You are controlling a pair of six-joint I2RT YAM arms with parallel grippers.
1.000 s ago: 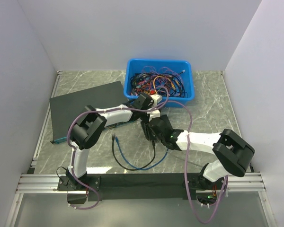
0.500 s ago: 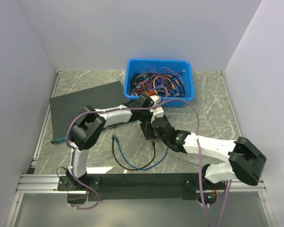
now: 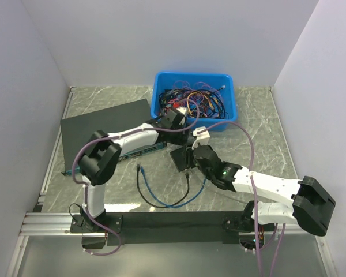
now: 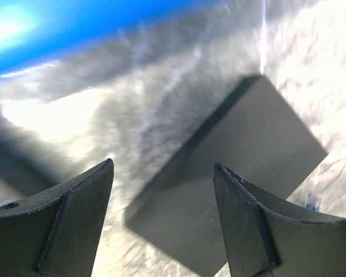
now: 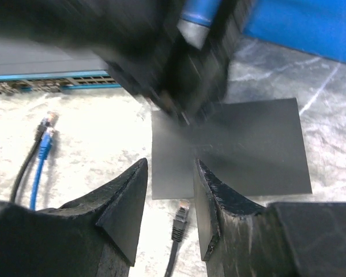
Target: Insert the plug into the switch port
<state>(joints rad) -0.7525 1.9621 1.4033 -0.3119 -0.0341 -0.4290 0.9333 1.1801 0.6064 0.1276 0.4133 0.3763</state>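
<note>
The small flat black switch box (image 3: 180,160) lies on the table, seen from above as a dark slab (image 5: 242,150) (image 4: 236,173); its ports do not show. The blue cable's plug (image 3: 139,168) (image 5: 45,141) rests on the table left of the box, untouched. My left gripper (image 3: 179,128) (image 4: 163,167) hangs open over the box's far side, near the bin. My right gripper (image 3: 190,154) (image 5: 170,164) hovers at the box's near edge, jaws partly open with nothing between them.
A black cable's connector (image 5: 180,216) (image 3: 186,172) lies just below my right jaws. The large black unit with a blue front strip (image 3: 104,124) (image 5: 46,75) sits at the left. A blue bin (image 3: 194,95) of tangled cables stands behind.
My right arm has lifted, its elbow swinging out to the right. The left gripper has pulled back toward the bin and opened a little wider.
</note>
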